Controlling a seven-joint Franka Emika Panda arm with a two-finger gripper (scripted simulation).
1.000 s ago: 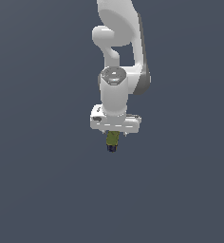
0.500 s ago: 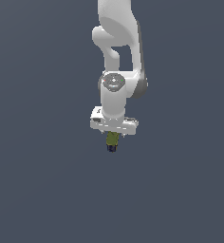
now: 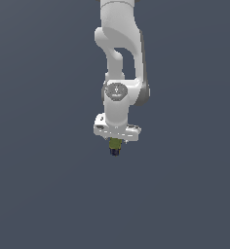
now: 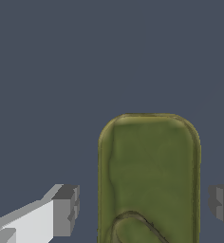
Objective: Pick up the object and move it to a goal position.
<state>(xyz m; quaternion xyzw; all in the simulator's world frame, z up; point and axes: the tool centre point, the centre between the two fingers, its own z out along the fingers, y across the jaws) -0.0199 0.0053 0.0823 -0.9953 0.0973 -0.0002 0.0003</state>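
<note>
The object (image 3: 115, 147) is a small can with an olive-green top and a dark blue body, seen just under the white hand in the exterior view. My gripper (image 3: 116, 141) stands directly above it, pointing down. In the wrist view the object's olive top (image 4: 149, 175) lies between the two grey fingertips of my gripper (image 4: 143, 206). One fingertip (image 4: 66, 209) and the other (image 4: 221, 204) each stand a clear gap away from the can's sides, so the gripper is open around the can without touching it.
The white arm (image 3: 119, 48) rises straight up from the hand. All around is a plain dark blue-grey surface (image 3: 48, 194), with no other objects and no goal marker in view.
The arm's upper joints have come down and the hand has sunk slightly over the can. The can itself has not moved.
</note>
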